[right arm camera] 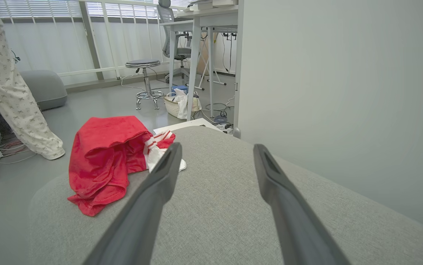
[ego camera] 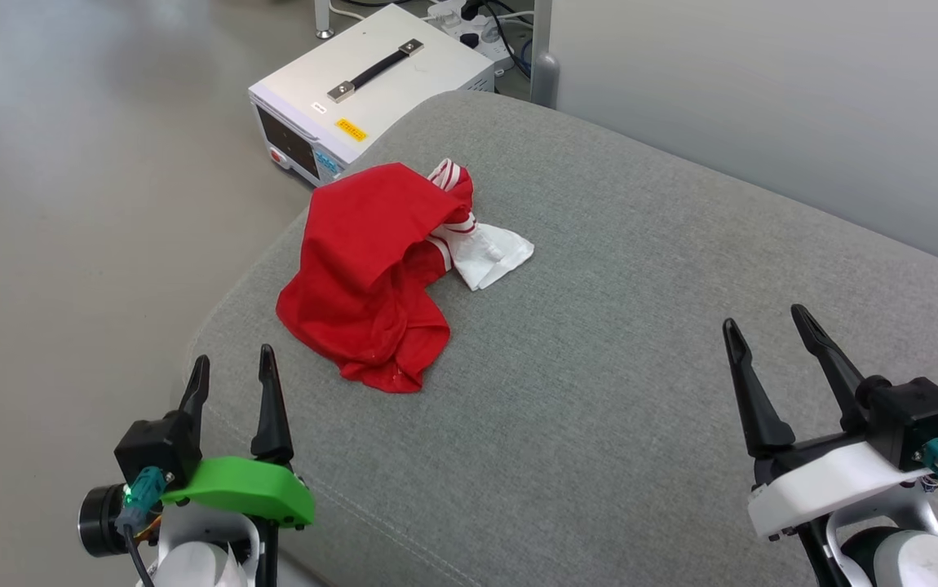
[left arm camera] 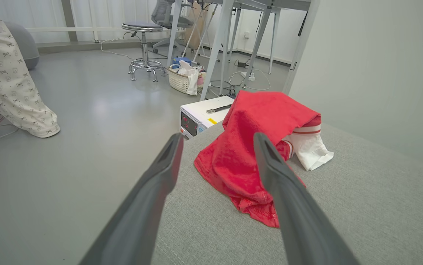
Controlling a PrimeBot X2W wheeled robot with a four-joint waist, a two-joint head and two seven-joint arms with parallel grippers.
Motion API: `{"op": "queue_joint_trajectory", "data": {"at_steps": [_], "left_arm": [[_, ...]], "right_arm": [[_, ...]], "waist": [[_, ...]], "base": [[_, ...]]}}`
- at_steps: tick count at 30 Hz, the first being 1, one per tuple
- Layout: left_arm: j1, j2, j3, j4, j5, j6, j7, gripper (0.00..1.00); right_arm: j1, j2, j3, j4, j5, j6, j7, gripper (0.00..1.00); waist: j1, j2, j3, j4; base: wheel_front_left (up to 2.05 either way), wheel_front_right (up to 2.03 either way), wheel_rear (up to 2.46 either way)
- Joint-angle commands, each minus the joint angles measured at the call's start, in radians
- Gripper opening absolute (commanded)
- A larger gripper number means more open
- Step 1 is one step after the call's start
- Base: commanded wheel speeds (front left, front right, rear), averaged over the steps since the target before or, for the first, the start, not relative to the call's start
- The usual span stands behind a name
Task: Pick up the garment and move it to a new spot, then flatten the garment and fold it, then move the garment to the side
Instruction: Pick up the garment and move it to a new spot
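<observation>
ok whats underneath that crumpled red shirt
The garment lies bunched directly on the grey cushion. A white sleeve with red stripes pokes out from beneath the red folds. Whatever else the heap covers, including any lettering, is hidden.

The garment (ego camera: 371, 269) lay crumpled in a loose heap near the far left corner of the grey cushion (ego camera: 640, 367), red body bunched, one white red-striped sleeve spilling out on its right side.
</observation>
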Motion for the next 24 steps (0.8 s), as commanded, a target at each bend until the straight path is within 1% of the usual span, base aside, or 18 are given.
{"op": "queue_joint_trajectory", "data": {"at_steps": [1, 4, 9, 13, 15, 17, 19, 24], "left_arm": [[-0.027, -0.005, 0.0, 0.014, -0.009, -0.002, -0.01, 1.0], [-0.064, -0.005, -0.005, 0.034, -0.018, -0.013, -0.017, 1.0], [-0.151, -0.004, -0.006, 0.091, -0.033, -0.028, -0.027, 1.0], [-0.267, 0.004, -0.005, 0.159, -0.057, -0.052, -0.031, 1.0], [-0.333, 0.018, 0.001, 0.204, -0.074, -0.065, -0.027, 1.0], [-0.409, 0.041, 0.008, 0.265, -0.095, -0.08, 0.0, 1.0], [-0.479, 0.064, 0.008, 0.324, -0.114, -0.096, 0.048, 1.0], [-0.639, 0.14, 0.011, 0.468, -0.167, -0.128, 0.218, 1.0]], "right_arm": [[-0.002, -0.01, 0.003, -0.012, 0.006, -0.001, 0.005, 1.0], [-0.008, -0.021, -0.003, -0.028, 0.006, -0.001, 0.019, 1.0], [-0.027, -0.045, -0.01, -0.068, 0.008, -0.001, 0.051, 1.0], [-0.051, -0.074, -0.023, -0.109, 0.011, -0.001, 0.081, 1.0], [-0.068, -0.091, -0.025, -0.125, 0.014, -0.001, 0.091, 1.0], [-0.087, -0.107, -0.022, -0.142, 0.021, -0.001, 0.098, 1.0], [-0.105, -0.118, -0.021, -0.155, 0.025, -0.001, 0.101, 1.0], [-0.15, -0.136, -0.016, -0.172, 0.032, -0.001, 0.099, 1.0]], "waist": [[0.0, 0.0, 0.009, 0.004], [0.0, 0.0, 0.034, 0.004], [0.0, 0.0, 0.101, -0.018], [0.0, 0.0, 0.176, -0.042], [0.0, 0.0, 0.213, -0.06], [0.0, 0.0, 0.256, -0.083], [0.0, 0.0, 0.292, -0.104], [0.0, 0.0, 0.376, -0.172]], "base": [[0.0, 0.0, 0.0], [0.0, 0.0, 0.0], [0.0, 0.0, 0.0], [0.0, 0.0, 0.0], [0.0, 0.0, 0.0], [0.0, 0.0, 0.0], [0.0, 0.0, 0.0], [0.0, 0.0, 0.0]]}}
